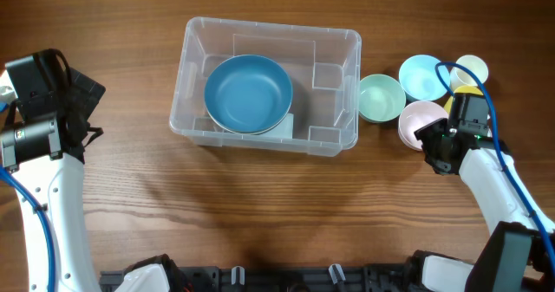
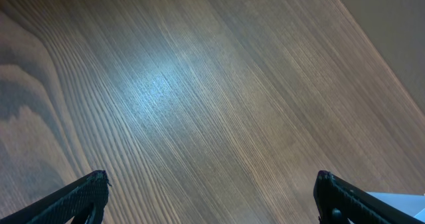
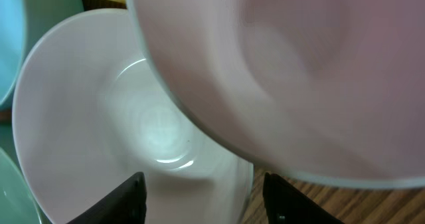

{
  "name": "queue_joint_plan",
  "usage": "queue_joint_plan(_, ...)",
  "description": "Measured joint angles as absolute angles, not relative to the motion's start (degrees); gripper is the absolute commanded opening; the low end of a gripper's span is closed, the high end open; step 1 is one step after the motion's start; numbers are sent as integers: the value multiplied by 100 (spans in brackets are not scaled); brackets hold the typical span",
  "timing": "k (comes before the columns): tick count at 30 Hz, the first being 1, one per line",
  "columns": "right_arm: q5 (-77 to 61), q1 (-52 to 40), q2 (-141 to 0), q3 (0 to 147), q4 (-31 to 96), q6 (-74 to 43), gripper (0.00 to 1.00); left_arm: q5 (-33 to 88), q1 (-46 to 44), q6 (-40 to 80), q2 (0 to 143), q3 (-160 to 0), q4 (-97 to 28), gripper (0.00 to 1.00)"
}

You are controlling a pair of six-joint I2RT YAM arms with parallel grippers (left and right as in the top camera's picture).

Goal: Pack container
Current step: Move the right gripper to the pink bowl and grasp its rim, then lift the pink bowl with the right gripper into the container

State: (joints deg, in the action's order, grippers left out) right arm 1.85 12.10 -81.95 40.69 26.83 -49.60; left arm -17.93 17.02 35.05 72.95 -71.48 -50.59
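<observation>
The clear plastic container (image 1: pixel 343 84) stands in the middle of the table with a large blue bowl (image 1: pixel 248 93) inside it. My right gripper (image 1: pixel 431 141) is at the pale pink bowl (image 1: pixel 416 119) to the container's right. In the right wrist view the gripper (image 3: pixel 202 177) is open and straddles that bowl's (image 3: pixel 99 104) near wall, one finger inside and one outside over the wood. A blurred pink rounded surface (image 3: pixel 299 64) fills the upper right of that view. My left gripper (image 1: pixel 87 106) (image 2: pixel 211 179) hangs wide open over bare wood at the far left.
A mint bowl (image 1: pixel 381 98), a light blue bowl (image 1: pixel 422 76) and a cream bowl (image 1: pixel 473 67) cluster around the pink one. A yellow bowl (image 1: pixel 465 91) shows partly behind my right wrist. Black fixtures (image 1: pixel 260 279) line the table's front edge.
</observation>
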Motion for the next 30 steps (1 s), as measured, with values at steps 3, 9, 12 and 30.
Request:
queue_joint_plan(3,167,1212,-8224,4066,2687,-4958,9,-1793,1702,3505,7295,-7148,-5059,100)
queue_joint_plan(9,-1,1212,-8230,4066,2700,-4591,4,-1793,1702,3505,7295,-7148,-5059,100)
queue_joint_plan(12,-8,1212,-8219,4064,2731,-4375,4,-1793,1702,3505,7295,-7148,-5059,100)
queue_joint_plan(30,-1009,670,-4685,4438,3776,-1426,4,-1793,1702,3505,7295,-7148,-5059,100)
